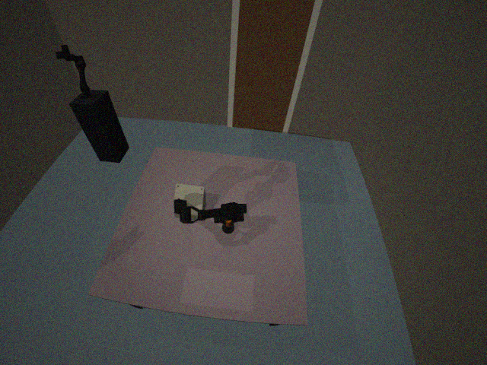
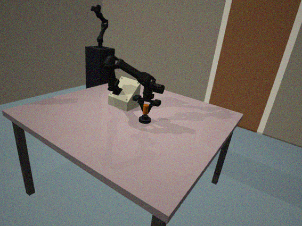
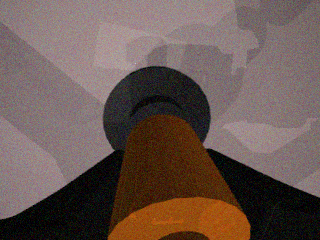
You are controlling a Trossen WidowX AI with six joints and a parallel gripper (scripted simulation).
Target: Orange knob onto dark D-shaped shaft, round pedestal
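Note:
The orange knob (image 1: 228,222) (image 2: 145,108) (image 3: 162,170) is an upright cylinder between the fingers of my gripper (image 2: 146,111) (image 3: 163,157), which is shut on it. The dark round pedestal (image 1: 227,230) (image 2: 145,120) (image 3: 120,112) is directly below the knob. In the exterior view, the knob's lower end is at the narrow raised dark part in the pedestal's middle, above the wide base. In the wrist view the knob's lower end overlaps the pedestal's centre. The shaft and its flat side are hidden, and I cannot tell how far the shaft is inside the knob.
A cream box (image 1: 189,192) (image 2: 118,101) with a sloped top stands on the pink table (image 1: 157,255) (image 2: 91,128) beside my arm's base. A tall dark block (image 1: 103,129) (image 2: 94,67) carrying another dark arm (image 1: 81,72) (image 2: 101,30) stands beyond the table.

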